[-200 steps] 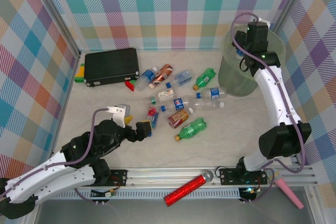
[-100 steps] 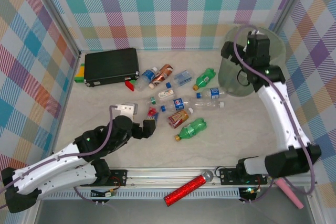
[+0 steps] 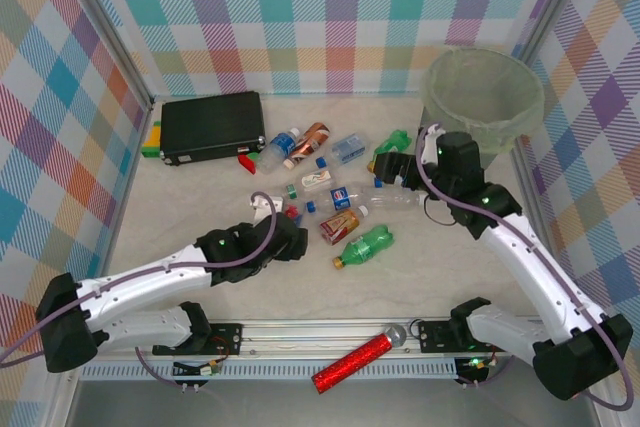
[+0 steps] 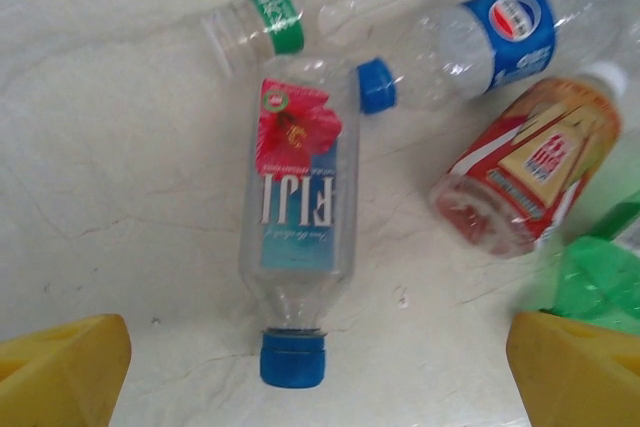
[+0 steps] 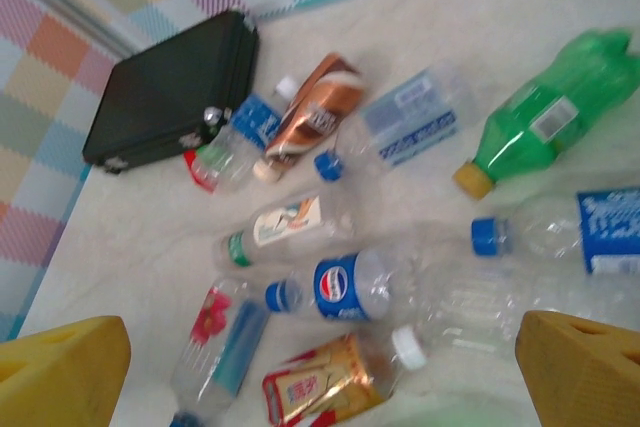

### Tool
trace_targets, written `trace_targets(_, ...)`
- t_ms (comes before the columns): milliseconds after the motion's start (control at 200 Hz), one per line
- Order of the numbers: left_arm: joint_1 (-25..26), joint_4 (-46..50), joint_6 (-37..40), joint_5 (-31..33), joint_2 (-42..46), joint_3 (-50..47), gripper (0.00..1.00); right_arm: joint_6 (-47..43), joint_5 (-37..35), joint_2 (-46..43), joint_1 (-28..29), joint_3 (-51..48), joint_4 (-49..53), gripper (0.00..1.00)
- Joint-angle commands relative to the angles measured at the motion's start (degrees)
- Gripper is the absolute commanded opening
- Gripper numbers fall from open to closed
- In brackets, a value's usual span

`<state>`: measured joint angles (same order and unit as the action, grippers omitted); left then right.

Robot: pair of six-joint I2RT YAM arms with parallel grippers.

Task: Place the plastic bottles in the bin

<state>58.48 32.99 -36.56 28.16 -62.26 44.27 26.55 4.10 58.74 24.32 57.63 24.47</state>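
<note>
On marbled tabletop (image 3: 440, 262), bottles (image 3: 345, 196), plaid walls (image 3: 300, 17)

a robot test cell in a lab, not a lived-in room; pastel checked cloth panels (image 3: 340, 17) stand as walls beyond and to either side of the left gripper (image 3: 288, 239) and the right gripper (image 3: 388, 167), held in bare metal frame bars (image 3: 105, 32); under both grippers lies a pale marble-patterned tabletop (image 3: 190, 207); behind them, at the near edge, an aluminium rail (image 3: 330, 332) carries the bolted bases of two white arms (image 3: 140, 287); plastic bottles (image 3: 368, 244) lie strewn beneath the grippers like a staged mess; a bin (image 3: 510, 117) stands in the corner beyond the right gripper, a black case (image 3: 212, 125) beyond the left one
</note>
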Motion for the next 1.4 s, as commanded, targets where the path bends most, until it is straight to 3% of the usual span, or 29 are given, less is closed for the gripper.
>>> trace_targets(0, -0.2, 0.9, -2.0, -0.2, -1.8, -2.5, 0.91, 1.6, 4.1, -3.9, 0.8, -2.2, -3.2, 0.99)
trace_targets(150, -0.8, -2.9, -2.2, -2.7, -5.4, -5.3, 0.85, 2.4, 6.6, -6.7, 1.2, -5.0, -3.3, 0.99)
trace_targets(355, -3.2, -5.7, 0.4, -4.8, -11.7, -5.2, 0.67, 3.4, 8.3, -8.4, 1.8, -5.6, -2.8, 0.99)
trace_targets(805, -6.0, -10.6, 2.1, -10.2, -21.3, -4.1, 0.48, 3.8, 8.3, -8.7, 2.7, -5.4, -2.2, 0.99)
trace_targets(915, -6.0, -10.4, 1.8, -10.4, -20.9, -4.2, 0.43, 4.0, 8.3, -8.6, 2.9, -5.5, -2.3, 0.99)
trace_targets(1230, -5.9, -8.4, 1.6, -11.2, -13.9, -5.3, 0.11, 5.0, 9.6, -7.5, 3.6, -5.6, -3.3, 0.99)
trace_targets(1395, -5.3, -9.1, 2.9, -12.2, -4.9, -6.9, 0.12, 6.5, 11.3, -6.5, 3.8, -5.3, -4.8, 0.99)
